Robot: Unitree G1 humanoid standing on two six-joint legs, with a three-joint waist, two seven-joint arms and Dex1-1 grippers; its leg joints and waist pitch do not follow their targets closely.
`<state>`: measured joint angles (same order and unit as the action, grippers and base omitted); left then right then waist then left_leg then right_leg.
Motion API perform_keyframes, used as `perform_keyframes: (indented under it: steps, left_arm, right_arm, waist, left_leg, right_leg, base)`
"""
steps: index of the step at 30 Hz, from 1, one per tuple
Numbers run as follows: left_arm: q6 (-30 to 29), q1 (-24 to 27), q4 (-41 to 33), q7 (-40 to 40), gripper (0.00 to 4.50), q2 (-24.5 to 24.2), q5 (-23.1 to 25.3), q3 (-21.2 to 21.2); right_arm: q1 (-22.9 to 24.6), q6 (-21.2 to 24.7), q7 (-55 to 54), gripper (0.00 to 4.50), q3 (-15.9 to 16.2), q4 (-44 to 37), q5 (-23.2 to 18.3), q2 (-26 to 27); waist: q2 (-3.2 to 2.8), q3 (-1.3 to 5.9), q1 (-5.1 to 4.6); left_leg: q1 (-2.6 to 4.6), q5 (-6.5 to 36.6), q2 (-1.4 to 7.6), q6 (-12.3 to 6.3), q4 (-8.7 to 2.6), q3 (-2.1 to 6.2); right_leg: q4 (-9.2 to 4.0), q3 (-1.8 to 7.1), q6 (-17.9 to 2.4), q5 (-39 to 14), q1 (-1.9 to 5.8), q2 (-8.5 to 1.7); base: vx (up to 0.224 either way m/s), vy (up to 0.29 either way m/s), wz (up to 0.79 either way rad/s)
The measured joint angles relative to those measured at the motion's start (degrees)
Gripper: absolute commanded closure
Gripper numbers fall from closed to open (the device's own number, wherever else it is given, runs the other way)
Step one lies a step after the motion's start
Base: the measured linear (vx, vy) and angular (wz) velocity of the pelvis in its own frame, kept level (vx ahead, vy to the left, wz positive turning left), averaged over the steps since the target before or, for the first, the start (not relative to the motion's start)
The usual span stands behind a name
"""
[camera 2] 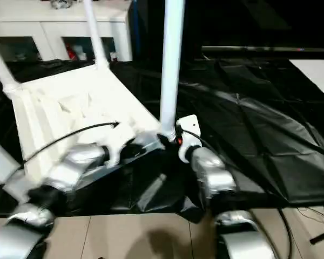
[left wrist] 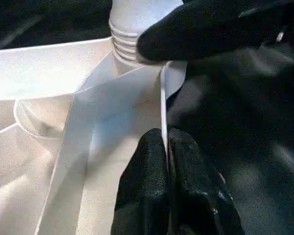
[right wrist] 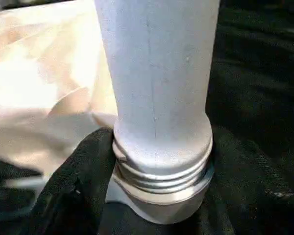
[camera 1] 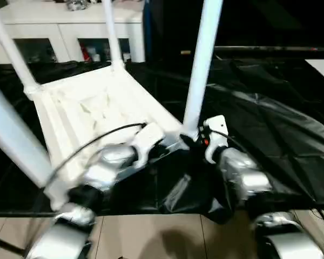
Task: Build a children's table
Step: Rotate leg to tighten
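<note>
Children's table during assembly. The white tabletop (camera 1: 92, 116) lies upside down on black sheeting (camera 1: 270, 135), ribbed underside up, with legs rising from its corner sockets — a far leg (camera 1: 112, 32), a far-left leg (camera 1: 11, 51), a blurred near-left leg (camera 1: 13, 135) and the near-right leg (camera 1: 201, 65). The left gripper (left wrist: 165, 147) has its two black fingers pressed together on the thin near rim of the tabletop, just beside the near-right socket. The right gripper (right wrist: 159, 196) sits at the base of the near-right leg, its fingers spread round the threaded collar where the leg meets the socket; one finger (right wrist: 73, 181) touches the collar. A white cabinet (camera 1: 70, 32) with glass doors stands beyond the table.
</note>
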<state>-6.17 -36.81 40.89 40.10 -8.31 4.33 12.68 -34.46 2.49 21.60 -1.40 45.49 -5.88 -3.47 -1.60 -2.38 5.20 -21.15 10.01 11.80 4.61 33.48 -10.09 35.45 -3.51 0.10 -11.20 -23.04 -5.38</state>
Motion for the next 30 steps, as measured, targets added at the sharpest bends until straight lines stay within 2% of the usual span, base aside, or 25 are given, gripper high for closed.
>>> perform_keyframes:
  steps: [1, 2, 3, 5, 7, 9, 15, 18, 21, 30]
  left_arm:
    - [0.0, -0.1, 0.1, -0.4, 4.5, 0.3, 0.0, 0.0]
    - [0.0, -0.1, 0.1, -0.4, 4.5, 0.5, 0.0, -0.1]
    - [0.0, -0.1, 0.1, -0.4, 4.5, 0.6, 0.0, -0.3]
    - [0.0, -0.1, 0.1, -0.3, 4.5, 0.6, 0.0, -0.5]
    - [0.1, -0.1, 0.2, -0.1, 4.5, 0.6, 0.0, -0.6]
    - [0.2, -0.1, 0.1, 0.8, 4.5, 0.3, -0.2, -0.7]
    - [0.8, 4.6, -6.5, 13.6, 4.5, -6.0, -3.9, -0.3]
    - [0.9, 6.2, -9.0, 19.5, 4.5, -8.6, -5.2, 0.6]
    - [1.1, 7.0, -10.5, 21.8, 4.5, -9.7, -5.4, 1.1]
    - [0.0, 7.2, -11.3, 21.6, 4.5, -10.2, -5.7, 1.2]
  right_arm:
    - [0.0, -0.3, -0.5, 1.78, -0.1, 0.0, 0.1, 0.1]
    - [0.0, -0.7, -0.7, 1.22, -0.1, 0.0, 0.3, 0.1]
    - [0.0, -0.8, -0.7, 1.08, -0.1, 0.0, 0.6, 0.1]
    - [0.0, -1.4, 0.1, 1.08, -0.5, 0.1, 0.4, 0.4]
    - [0.0, -1.5, 0.8, 0.75, -0.6, 0.2, -0.1, 0.3]
    - [0.0, -1.5, 2.6, 0.65, -0.4, 0.2, -0.3, -0.2]
    - [0.6, -1.0, 21.4, 0.63, 4.8, -3.1, -0.5, -8.2]
    - [0.8, -0.8, 27.9, 0.63, 6.6, -5.0, -0.5, -10.9]
    - [1.0, -0.8, 32.5, 0.63, 7.8, -6.2, -0.5, -12.9]
    - [1.3, -0.8, 35.9, 0.63, 8.5, -7.2, -0.5, -14.9]
  waist:
    - [-0.01, 0.01, 0.03]
    - [-0.01, 0.01, 0.03]
    - [-0.01, 0.01, 0.04]
    - [-0.01, 0.01, 0.01]
    - [-0.01, 0.0, -0.01]
    - [0.0, 0.0, -0.02]
    - [0.05, -0.04, 0.1]
    - [0.16, -0.09, 1.02]
    - [0.26, -0.15, 1.37]
    - [0.48, -0.18, 1.2]
  left_leg:
    - [0.0, 0.0, 0.0, 0.0, -0.02, 0.0]
    - [-0.02, 0.0, 0.0, -0.01, -0.03, 0.0]
    - [-0.04, 0.0, -0.01, -0.02, -0.05, 0.0]
    - [-0.06, 0.0, -0.02, -0.04, -0.06, 0.0]
    - [-0.06, 0.0, -0.01, -0.04, -0.07, 0.0]
    - [-0.06, 0.0, -0.01, -0.04, -0.1, 0.0]
    - [-0.17, -0.2, 0.1, -0.31, -0.3, 0.02]
    - [-0.23, -0.2, 0.11, -0.31, -0.25, -0.04]
    - [-0.34, -0.2, 0.09, -0.33, -0.02, -0.09]
    - [-0.33, -0.1, 0.12, -0.35, 0.07, -0.13]
  right_leg:
    - [-0.08, -0.01, 0.0, 0.0, 0.03, 0.0]
    - [-0.15, -0.01, 0.0, 0.0, 0.05, 0.0]
    - [-0.2, -0.01, 0.0, 0.0, 0.05, 0.0]
    - [-0.23, -0.02, 0.0, 0.0, 0.05, 0.0]
    - [-0.22, -0.02, 0.0, 0.0, 0.04, 0.0]
    - [-0.23, -0.04, 0.0, 0.0, 0.03, 0.01]
    - [-0.25, -0.2, 0.0, 0.0, -0.1, 0.1]
    - [-0.23, -0.26, 0.0, -0.1, -0.1, 0.1]
    - [-0.23, -0.14, 0.0, -0.1, -0.08, -0.02]
    - [-0.17, -0.11, 0.0, 0.0, -0.07, 0.02]
  base:
    - [0.0, 0.0, 0.0]
    - [0.0, 0.0, 0.0]
    - [0.0, 0.0, 0.0]
    - [0.0, 0.0, 0.0]
    - [0.0, 0.0, 0.0]
    - [0.0, 0.0, 0.0]
    - [0.0, 0.0, 0.0]
    - [0.0, 0.0, 0.0]
    - [0.0, 0.0, 0.0]
    - [0.0, 0.0, 0.0]
